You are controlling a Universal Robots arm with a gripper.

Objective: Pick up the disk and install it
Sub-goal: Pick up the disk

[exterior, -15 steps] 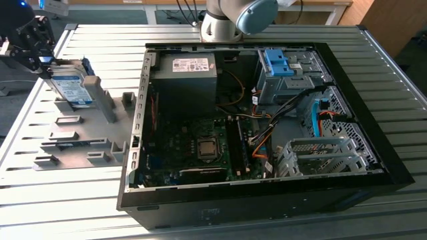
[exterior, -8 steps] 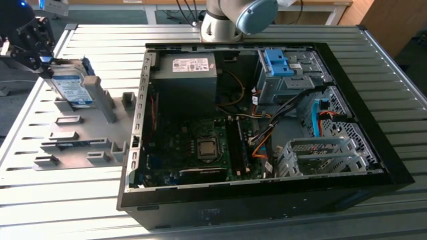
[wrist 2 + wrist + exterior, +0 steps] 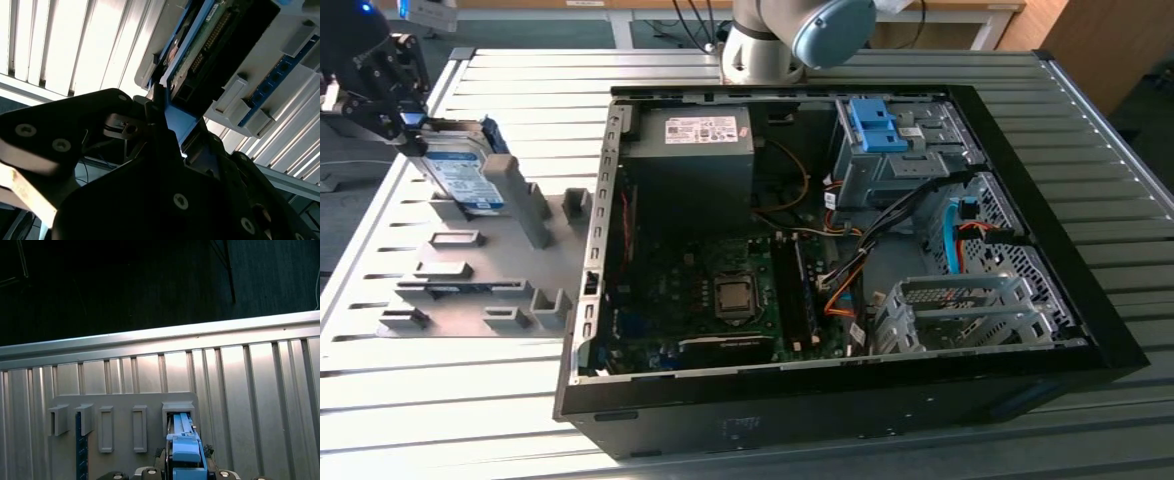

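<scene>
The disk (image 3: 460, 170), a flat rectangular silver hard drive with a blue-and-white label and a blue plastic frame, stands on edge at ten o'clock in the exterior view. Its lower edge sits among the posts of a flat grey plastic fixture plate (image 3: 467, 270) that lies on the ribbed aluminium worktop (image 3: 520, 90). The black gripper (image 3: 411, 125) is at the disk's upper end, toward eleven o'clock of it.

In the second wrist view the dark fingers (image 3: 159, 112) are closed on the blue frame at the disk's (image 3: 200, 50) end, one on each side, with the gripper (image 3: 175, 120) pressed against it. In the first wrist view the blue frame of the disk (image 3: 185, 452) is seen end-on, in a rectangular grey socket of the fixture plate (image 3: 120, 405).

At three o'clock of the fixture plate lies the open black computer case (image 3: 1067, 280). It holds a black box with a white sticker (image 3: 687, 170) at its ten o'clock and a blue plastic clip on a grey metal cage (image 3: 881, 125) at one o'clock, well apart from the disk. The grey arm's base (image 3: 774, 40) stands at twelve o'clock.
</scene>
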